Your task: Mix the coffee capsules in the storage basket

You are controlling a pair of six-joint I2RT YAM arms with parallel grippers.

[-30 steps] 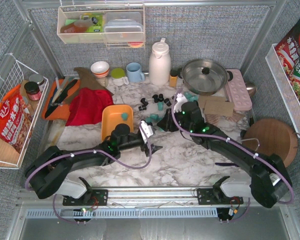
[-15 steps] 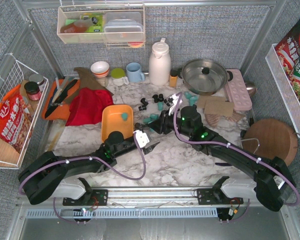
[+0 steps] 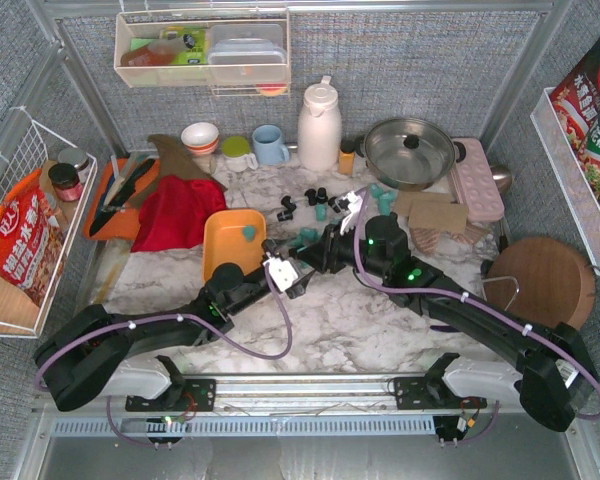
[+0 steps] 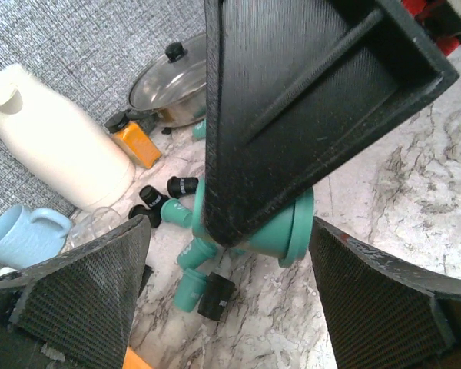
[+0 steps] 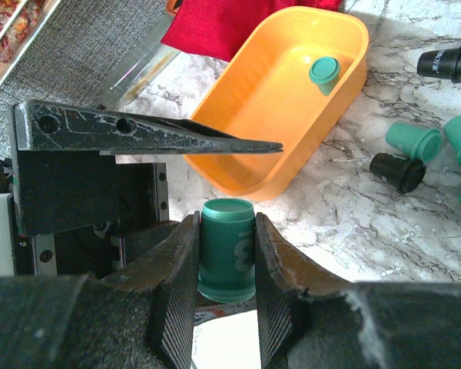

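The right fingers [image 5: 180, 269] are clamped on a teal capsule [image 5: 227, 254], held near the orange storage basket [image 5: 269, 115]. A second capsule [image 5: 323, 73] lies inside it. The left fingers [image 4: 84, 284] stand spread wide, gripping nothing. Loose capsules [image 5: 415, 140] lie on the marble table [image 5: 384, 223]. The red bag [image 3: 25, 240] carries Chinese print, probably too small to read.

Marble table [image 3: 360, 320]: orange basket [image 3: 226, 246], scattered capsules [image 3: 287, 208]
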